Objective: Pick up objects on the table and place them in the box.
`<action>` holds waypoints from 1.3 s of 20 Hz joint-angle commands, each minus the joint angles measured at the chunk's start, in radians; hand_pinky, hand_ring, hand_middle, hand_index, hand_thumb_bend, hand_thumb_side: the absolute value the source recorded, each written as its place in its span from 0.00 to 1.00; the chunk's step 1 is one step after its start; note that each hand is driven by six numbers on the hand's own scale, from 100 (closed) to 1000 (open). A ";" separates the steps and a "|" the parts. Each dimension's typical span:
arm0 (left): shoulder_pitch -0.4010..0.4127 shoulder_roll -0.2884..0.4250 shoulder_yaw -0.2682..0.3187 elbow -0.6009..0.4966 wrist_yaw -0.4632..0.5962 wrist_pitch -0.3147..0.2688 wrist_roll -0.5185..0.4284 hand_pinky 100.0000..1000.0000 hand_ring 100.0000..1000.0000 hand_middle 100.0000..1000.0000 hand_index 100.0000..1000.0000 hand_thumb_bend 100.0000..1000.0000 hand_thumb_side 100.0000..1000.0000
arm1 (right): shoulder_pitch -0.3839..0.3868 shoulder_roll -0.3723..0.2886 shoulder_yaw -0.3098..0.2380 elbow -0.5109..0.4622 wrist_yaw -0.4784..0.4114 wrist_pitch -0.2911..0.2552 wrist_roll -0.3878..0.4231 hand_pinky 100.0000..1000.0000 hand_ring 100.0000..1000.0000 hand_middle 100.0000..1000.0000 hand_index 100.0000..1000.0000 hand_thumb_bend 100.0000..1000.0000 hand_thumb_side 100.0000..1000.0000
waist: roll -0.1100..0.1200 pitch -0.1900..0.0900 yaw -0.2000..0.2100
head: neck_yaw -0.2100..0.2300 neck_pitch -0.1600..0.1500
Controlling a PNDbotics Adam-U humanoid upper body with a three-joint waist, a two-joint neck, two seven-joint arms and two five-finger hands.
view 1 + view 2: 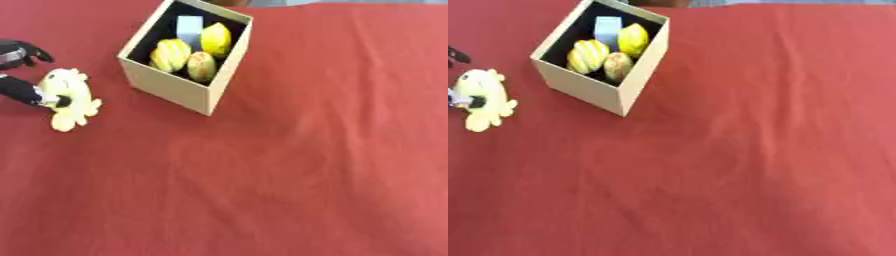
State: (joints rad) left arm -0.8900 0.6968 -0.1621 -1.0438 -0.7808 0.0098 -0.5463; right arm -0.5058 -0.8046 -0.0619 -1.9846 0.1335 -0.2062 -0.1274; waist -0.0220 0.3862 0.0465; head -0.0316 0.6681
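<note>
Your left robot hand [26, 75] comes in at the left edge and touches the yellow plush toy [68, 98] with one finger, the hand still open; the toy lies on the red worktop [306, 150], left of the box [175, 85]. The box already holds three yellow fruits [194, 52] and a pale blue block [189, 27]; your right robot hand is out of both views.

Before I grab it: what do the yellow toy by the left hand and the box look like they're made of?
The yellow toy looks like soft plush fabric: matte, with floppy rounded lobes, though this is a guess. The box looks like plain tan cardboard: flat matte walls, sharp folded edges, dark inside. The left hand touches the toy.
</note>
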 commanded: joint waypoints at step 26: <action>0.022 0.029 -0.029 -0.116 0.026 -0.040 -0.013 0.63 0.61 0.60 0.69 0.00 0.10 | 0.017 -0.014 -0.025 -0.015 -0.004 0.010 -0.012 0.84 0.87 0.62 0.76 0.00 0.61 | 0.004 -0.018 -0.002 | 0.001 -0.003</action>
State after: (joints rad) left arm -0.8621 0.6955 -0.1937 -1.1413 -0.7647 -0.0363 -0.5590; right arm -0.4834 -0.7967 -0.0709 -1.9846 0.1332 -0.1971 -0.1370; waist -0.0187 0.3867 0.0455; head -0.0314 0.6678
